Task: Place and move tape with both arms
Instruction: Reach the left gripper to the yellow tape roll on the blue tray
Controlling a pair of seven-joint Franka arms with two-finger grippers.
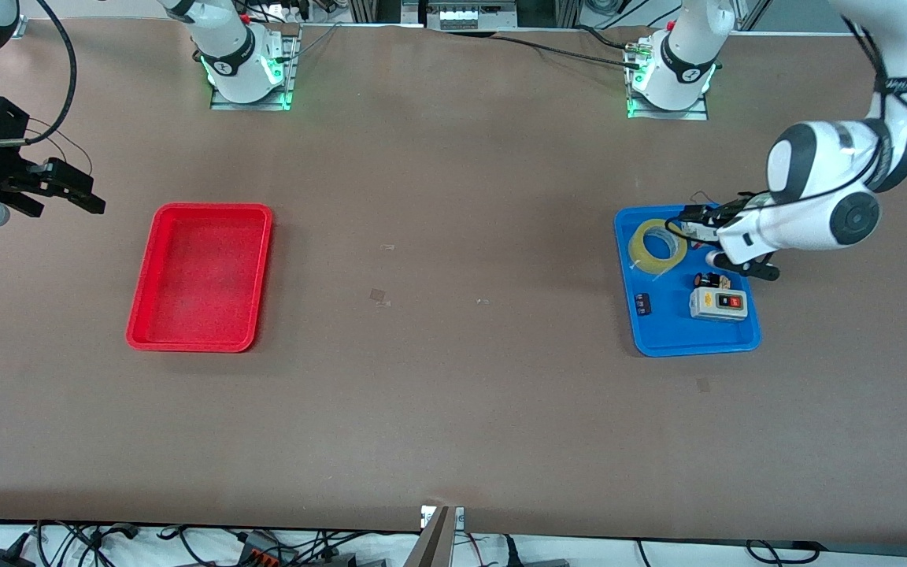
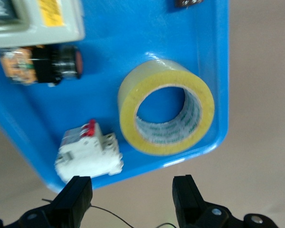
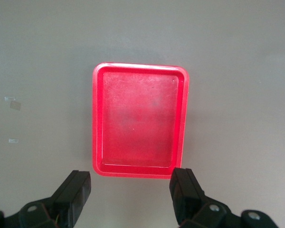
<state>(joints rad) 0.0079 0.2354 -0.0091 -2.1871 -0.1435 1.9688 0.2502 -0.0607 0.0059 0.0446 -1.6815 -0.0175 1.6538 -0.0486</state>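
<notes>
The left arm's black two-finger claw [image 2: 131, 197] is hanging wide apart over the edge of the blue plastic tray [image 1: 662, 335] farthest from the front camera, gripping nothing. The ring-shaped roll of translucent yellow tape [image 1: 657, 246] is lying flat in that tray, just beside a small white switch box [image 2: 89, 158]. The right arm's black claw [image 3: 132, 192] is waiting, fingers spread, above the brown surface [image 1: 453, 409] near the empty red plastic tray [image 1: 142, 319].

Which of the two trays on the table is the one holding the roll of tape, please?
The blue tray, at the left arm's end of the table, holds the tape along with small switch boxes; the red tray holds nothing. The left gripper is open near the blue tray.
</notes>
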